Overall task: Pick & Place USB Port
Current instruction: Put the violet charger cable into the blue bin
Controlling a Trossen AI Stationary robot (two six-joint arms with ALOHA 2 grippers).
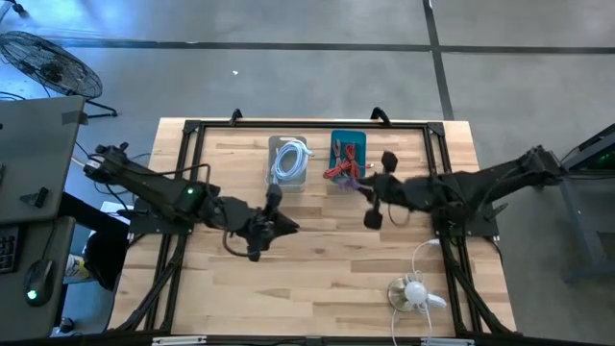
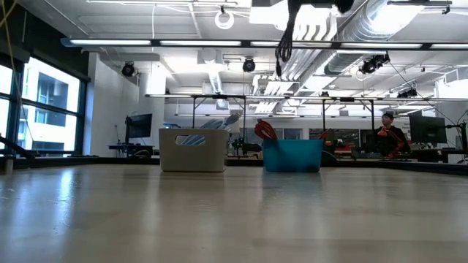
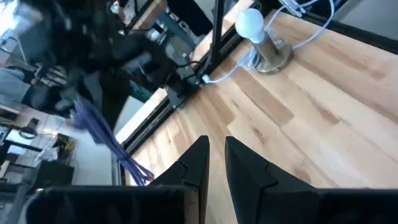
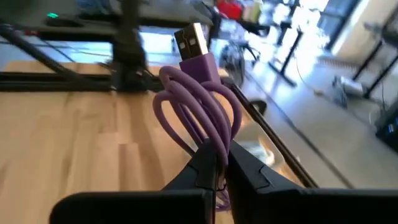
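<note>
A purple USB cable [image 4: 199,109], coiled in loops with its silver plug [image 4: 193,40] sticking up, is in my right gripper [image 4: 219,163], which is shut on it. In the high view the right gripper [image 1: 365,185] hovers by the blue bin [image 1: 348,159], with the purple cable [image 1: 348,176] at the bin's near edge. The blue bin holds red cables. Beside it, a grey bin [image 1: 288,161] holds a light-blue cable. My left gripper [image 1: 288,228] waits over the table's middle. In its wrist view, the left gripper [image 3: 216,155] is open by a narrow gap and holds nothing. My right gripper pinches the purple cable's bundled loops at their lower end [image 4: 219,148] between its two fingers. Several strands are in the pinch. The coil stands up beyond the fingertips with the plug uppermost, lifted clear of the table.
A white lamp-like device [image 1: 413,291] with a white cord stands near the table's near right corner. The two bins show side by side in the low view, the grey bin [image 2: 192,150] and the blue bin [image 2: 292,155]. Bare wood lies between the arms and the near edge.
</note>
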